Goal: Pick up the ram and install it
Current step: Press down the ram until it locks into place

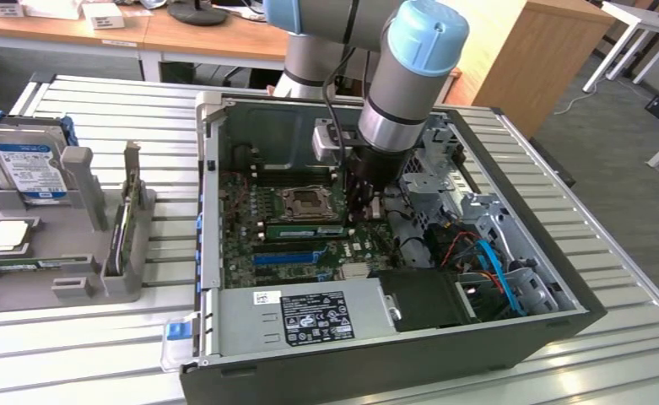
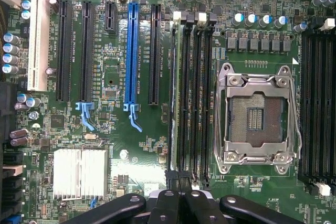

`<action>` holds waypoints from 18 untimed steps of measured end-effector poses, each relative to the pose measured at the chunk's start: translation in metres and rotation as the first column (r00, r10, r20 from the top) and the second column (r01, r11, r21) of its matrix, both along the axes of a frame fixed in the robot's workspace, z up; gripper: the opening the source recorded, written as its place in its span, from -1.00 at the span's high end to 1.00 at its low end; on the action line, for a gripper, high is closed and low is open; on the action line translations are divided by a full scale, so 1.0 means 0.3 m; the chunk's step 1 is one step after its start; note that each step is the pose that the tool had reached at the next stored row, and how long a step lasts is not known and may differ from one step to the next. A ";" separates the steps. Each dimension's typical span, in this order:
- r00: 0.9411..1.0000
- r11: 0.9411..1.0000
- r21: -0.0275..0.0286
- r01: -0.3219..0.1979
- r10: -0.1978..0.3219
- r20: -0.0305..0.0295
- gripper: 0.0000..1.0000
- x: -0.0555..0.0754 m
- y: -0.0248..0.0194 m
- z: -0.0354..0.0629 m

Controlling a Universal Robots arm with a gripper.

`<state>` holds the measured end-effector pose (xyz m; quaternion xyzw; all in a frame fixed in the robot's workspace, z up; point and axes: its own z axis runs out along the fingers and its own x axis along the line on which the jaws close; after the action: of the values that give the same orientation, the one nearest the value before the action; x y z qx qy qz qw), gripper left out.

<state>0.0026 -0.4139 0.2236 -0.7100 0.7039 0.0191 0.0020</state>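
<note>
Gripper (image 2: pixel 178 203), closed and holding nothing visible, poised above the motherboard (image 2: pixel 115 129). The ram (image 1: pixel 303 230) stands in 1 slot beside the CPU socket (image 2: pixel 257 119). Risk: if only partly seated, uneven pressure could bend it or leave the latches open.

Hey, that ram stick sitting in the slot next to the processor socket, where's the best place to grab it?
Probably its top edge, near mid-length, from straight above. The ram stands on edge in its slot beside the CPU socket, so only that long thin edge is exposed; pinch across its two flat faces.
</note>
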 end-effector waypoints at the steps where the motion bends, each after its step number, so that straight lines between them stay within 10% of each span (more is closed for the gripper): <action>1: 1.000 1.000 0.000 0.000 0.000 0.000 0.79 0.000 0.000 0.000; 9: 1.000 1.000 0.000 0.000 0.000 0.000 0.79 0.000 0.000 -0.001; 18: 1.000 1.000 0.000 0.000 0.000 -0.020 0.79 0.001 0.000 0.013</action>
<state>0.0028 -0.4139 0.2274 -0.7098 0.7039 0.0263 -0.0051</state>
